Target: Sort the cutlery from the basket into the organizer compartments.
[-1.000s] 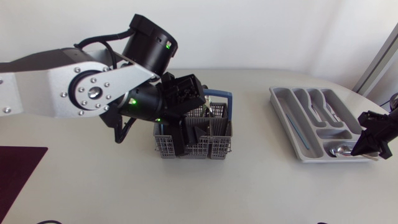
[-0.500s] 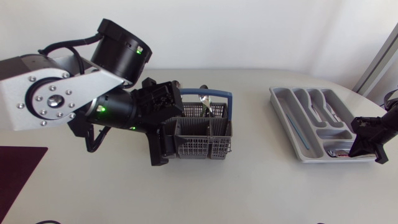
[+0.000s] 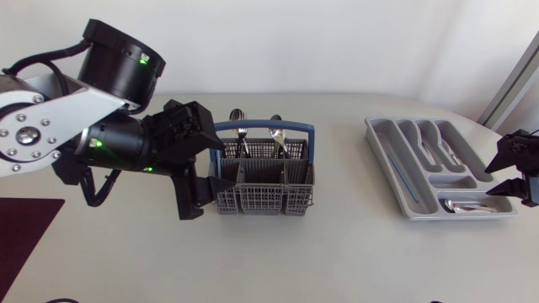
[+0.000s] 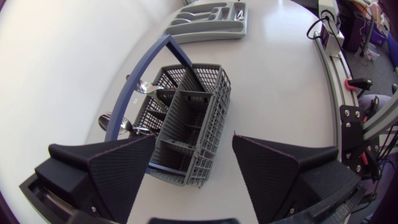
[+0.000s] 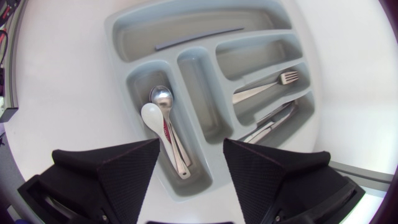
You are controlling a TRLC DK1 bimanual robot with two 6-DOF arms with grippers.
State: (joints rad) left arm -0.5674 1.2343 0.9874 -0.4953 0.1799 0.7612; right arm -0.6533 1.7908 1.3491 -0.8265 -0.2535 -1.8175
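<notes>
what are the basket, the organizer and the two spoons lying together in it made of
Basket: likely moulded plastic, matte grey open grid, blue handle.
Organizer: probably plastic too, smooth pale grey, rounded moulded walls, soft sheen.
Shiny spoon: looks like polished steel, mirror-bright bowl.
White spoon: opaque, glossy; plastic or ceramic, cannot tell.

Left gripper [image 4: 194, 137] is backing off the basket [image 3: 265, 192].
It is swinging leftward while the right gripper [image 5: 191, 146] is spreading open over the organizer [image 3: 396, 164].
</notes>
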